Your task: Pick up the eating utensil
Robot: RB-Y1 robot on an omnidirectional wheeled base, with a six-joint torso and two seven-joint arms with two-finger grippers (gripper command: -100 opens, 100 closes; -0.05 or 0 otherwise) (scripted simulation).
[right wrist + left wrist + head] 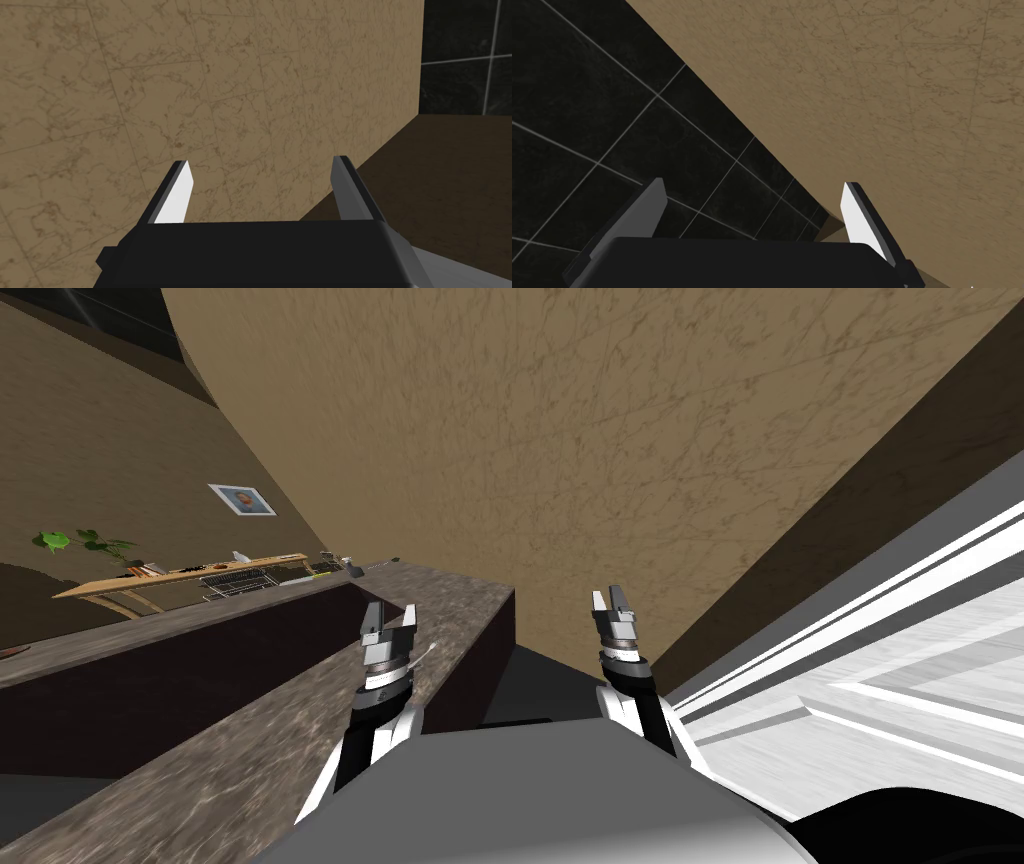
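Your left hand (391, 614), wide open, hovers over the tabletop (250, 728), just beside a thin white utensil (428, 651). Your right hand (608, 594) gapes too.

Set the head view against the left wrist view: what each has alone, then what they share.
Head view: the mottled brown counter, a thin white utensil on it beside the left gripper, the open right gripper, a far wooden table. Left wrist view: nothing new, though the pale grid on the black tiles is plain there. Both: the left gripper, open, the tan marbled wall and those tiles meeting it.
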